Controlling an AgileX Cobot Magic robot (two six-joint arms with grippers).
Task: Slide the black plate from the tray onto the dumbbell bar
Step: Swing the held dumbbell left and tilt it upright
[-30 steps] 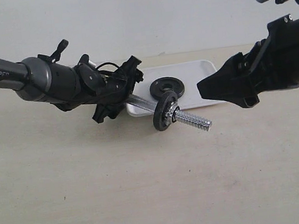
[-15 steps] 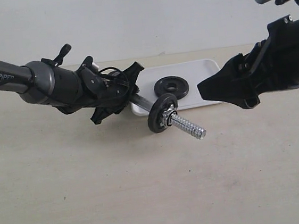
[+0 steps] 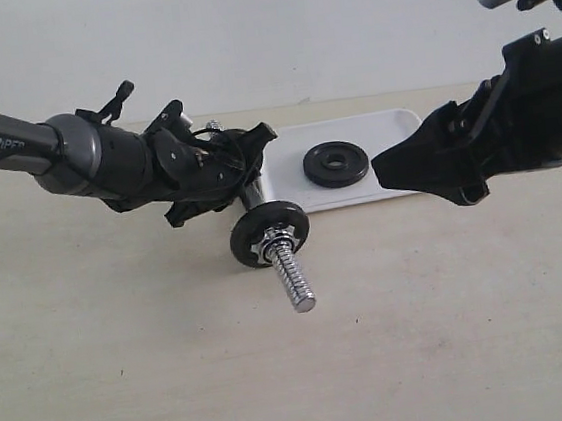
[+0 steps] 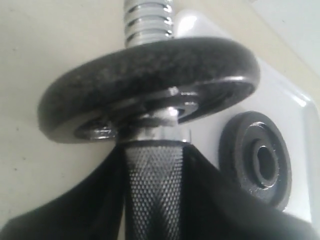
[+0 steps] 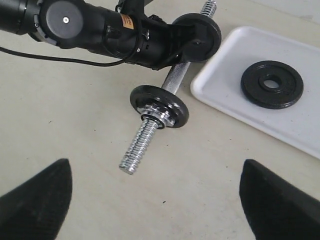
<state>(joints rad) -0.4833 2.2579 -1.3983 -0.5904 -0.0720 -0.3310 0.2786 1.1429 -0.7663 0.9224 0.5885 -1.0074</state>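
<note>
My left gripper [image 3: 240,171] is shut on the knurled middle of the dumbbell bar [image 3: 289,270], which rests on the table with its threaded end towards the front. One black plate [image 3: 269,234] sits on the bar against a silver collar nut. The right wrist view shows a second disc [image 5: 200,32] on the bar's far end, behind the left gripper [image 5: 167,47]. A loose black plate [image 3: 336,163] lies flat in the white tray [image 3: 385,127]. My right gripper [image 3: 428,170] hovers open to the right of the tray, holding nothing. It is wide open [image 5: 155,200] over bare table.
The tray [image 5: 235,85] lies at the back of the beige table, just beyond the bar [image 5: 175,77]. The left wrist view shows the held bar [image 4: 152,190], its plate [image 4: 150,85] and the tray's plate [image 4: 257,160] close by.
The left gripper has swung the bar: its threaded end, which pointed right, now points to the front, and its plate has moved left, off the tray's edge. The right arm has not moved.
</note>
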